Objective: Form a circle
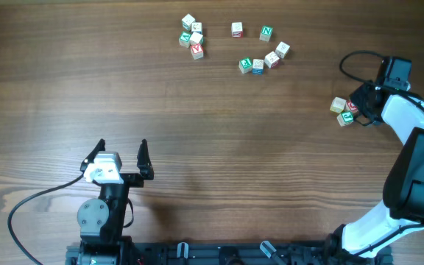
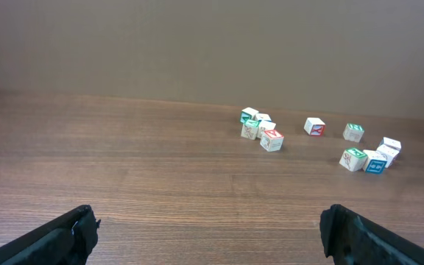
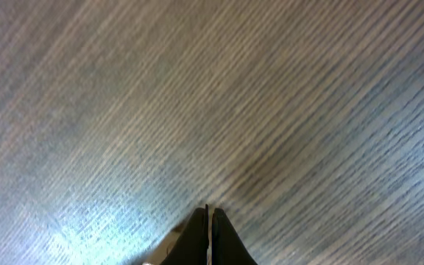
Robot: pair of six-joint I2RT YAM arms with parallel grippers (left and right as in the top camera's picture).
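Likely light, rigid and smooth, the letter blocks [image 1: 266, 32] lie scattered across the far tabletop [image 1: 219, 140], three beside the empty, pinched-together right gripper [image 3: 208, 221], best gripped across flat opposite faces; the left gripper [image 1: 121, 145] gapes wide.

The table [image 1: 219, 125] is brown wood, fine-grained with a soft sheen; the little blocks [image 1: 258, 65] upper centre look like pale painted wood.

You have a brown wooden table [image 1: 219, 147] carrying letter blocks: a tight cluster [image 1: 192, 37] at the far edge, a loose arc [image 1: 258, 65] nearby, and three blocks [image 1: 338, 105] at the right.
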